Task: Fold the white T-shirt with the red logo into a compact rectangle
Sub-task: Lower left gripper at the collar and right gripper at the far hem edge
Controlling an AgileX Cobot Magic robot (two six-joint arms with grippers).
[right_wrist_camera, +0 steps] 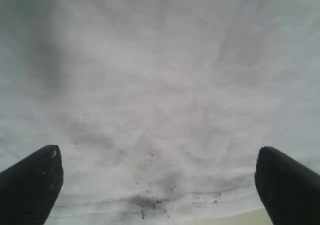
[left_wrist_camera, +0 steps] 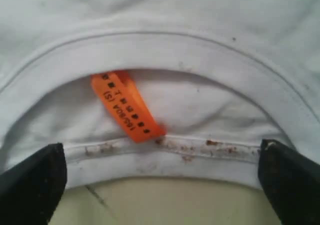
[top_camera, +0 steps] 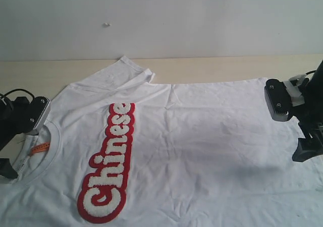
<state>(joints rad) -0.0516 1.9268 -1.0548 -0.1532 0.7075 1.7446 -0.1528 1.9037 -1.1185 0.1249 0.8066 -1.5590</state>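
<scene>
- White T-shirt, flat and face up on pale table, collar toward left arm, hem toward right.
- Red logo on chest, near left gripper, well apart from right gripper.
- Left jaws spread wide, empty, straddling back of collar beside orange tag.
- Right jaws equally wide, empty, over hem edge.

T-shirt spread on table, left hand at collar, right hand at hem.

Left gripper, spread wide, flanks the white T-shirt collar.
</scene>
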